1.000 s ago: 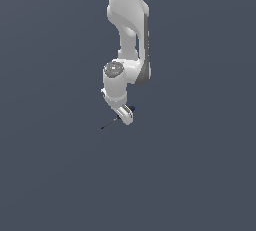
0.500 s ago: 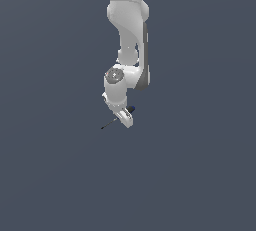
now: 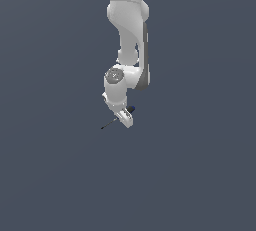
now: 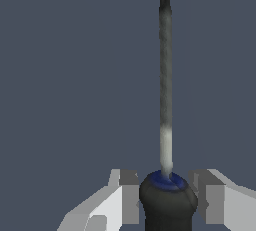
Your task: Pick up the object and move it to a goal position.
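The object (image 3: 109,123) is a tiny screwdriver-like tool lying on the flat grey floor, with its thin dark shaft pointing toward the exterior view's left. My white gripper (image 3: 125,119) is down at floor level over its dark handle. In the wrist view the grey pointed shaft of the object (image 4: 165,75) runs straight away from the gripper (image 4: 168,185). Its blue-black handle fills the gap between the two fingers (image 4: 131,195), which press on both of its sides. The gripper is shut on the handle. The tool rests on the floor.
The white arm (image 3: 129,20) comes down from the top of the exterior view. Plain dark grey floor (image 3: 200,175) lies all around, with no other objects or goal marker in view.
The gripper has sunk slightly lower and a little toward the exterior view's right, settling onto the handle. The tool has stayed in place.
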Available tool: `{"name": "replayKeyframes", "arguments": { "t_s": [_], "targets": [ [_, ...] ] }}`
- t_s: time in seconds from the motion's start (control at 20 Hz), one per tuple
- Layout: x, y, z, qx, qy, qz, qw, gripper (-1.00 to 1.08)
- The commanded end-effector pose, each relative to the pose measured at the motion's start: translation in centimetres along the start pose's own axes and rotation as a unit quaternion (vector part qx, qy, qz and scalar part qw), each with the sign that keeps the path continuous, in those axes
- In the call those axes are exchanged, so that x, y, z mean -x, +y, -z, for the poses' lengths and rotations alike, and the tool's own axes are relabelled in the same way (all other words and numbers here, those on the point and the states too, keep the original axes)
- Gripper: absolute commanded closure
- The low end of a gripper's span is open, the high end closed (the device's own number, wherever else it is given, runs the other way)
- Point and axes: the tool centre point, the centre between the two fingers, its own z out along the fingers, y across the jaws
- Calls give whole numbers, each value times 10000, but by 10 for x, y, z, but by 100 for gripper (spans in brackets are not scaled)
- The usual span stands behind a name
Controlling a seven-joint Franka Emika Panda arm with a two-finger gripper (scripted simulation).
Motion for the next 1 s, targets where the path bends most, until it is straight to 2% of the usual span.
{"name": "replayKeyframes", "arguments": {
  "t_s": [0.0, 0.45, 0.95],
  "targets": [
    [0, 0, 0, 1, 0, 0, 10000, 108],
    [-3, -13, 24, 1, 0, 0, 10000, 108],
    [-14, -51, 94, 9, 9, -7, 10000, 108]
  ]
}}
